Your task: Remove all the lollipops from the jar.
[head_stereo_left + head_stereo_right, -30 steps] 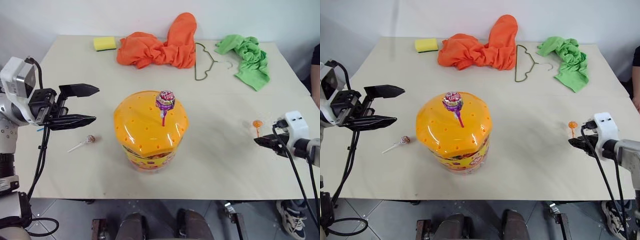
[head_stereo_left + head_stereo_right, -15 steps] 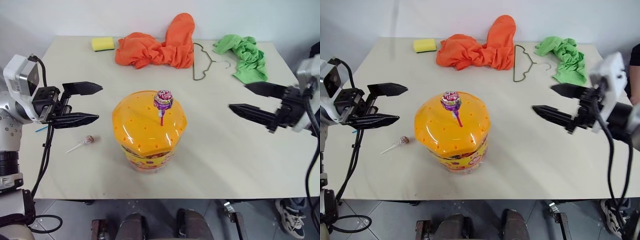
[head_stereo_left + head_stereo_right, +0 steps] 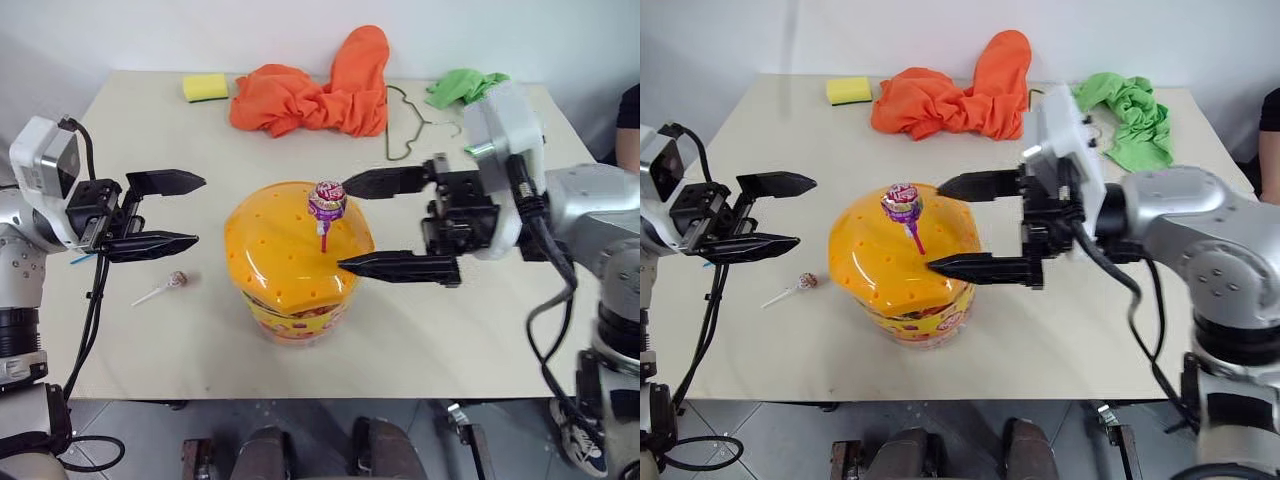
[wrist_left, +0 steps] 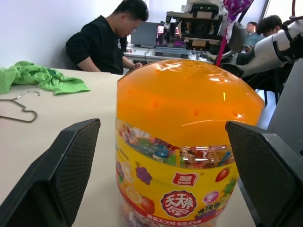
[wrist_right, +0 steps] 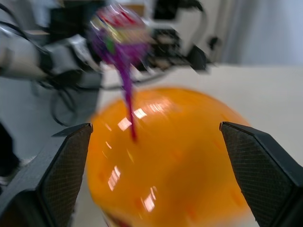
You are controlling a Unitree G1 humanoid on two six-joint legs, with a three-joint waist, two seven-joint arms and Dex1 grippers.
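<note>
1. Pale tabletop is seen in the left eye view, with the jar standing near its front edge. One purple-wrapped lollipop is stuck upright by a red stick in the jar's domed top. Another lollipop lies on the table left of the jar. The left gripper is held left of the jar with its fingers spread, nothing between them. The right gripper is held level at the jar's right side, fingers wide apart, one tip just beside the wrapped candy and the other lower, over the dome; no contact can be confirmed. At the far edge lie a yellow sponge, an orange cloth, a wire hanger and a green cloth.

2. The same arrangement is shown in the right eye view.

3. In the left wrist view, the jar's label band is seen, printed with fruit and candy pictures and a red badge of Chinese characters, too small to read reliably. A seated person is visible behind.

4. In the right wrist view, the purple lollipop is seen blurred, standing above the orange dome between the spread fingers.
</note>
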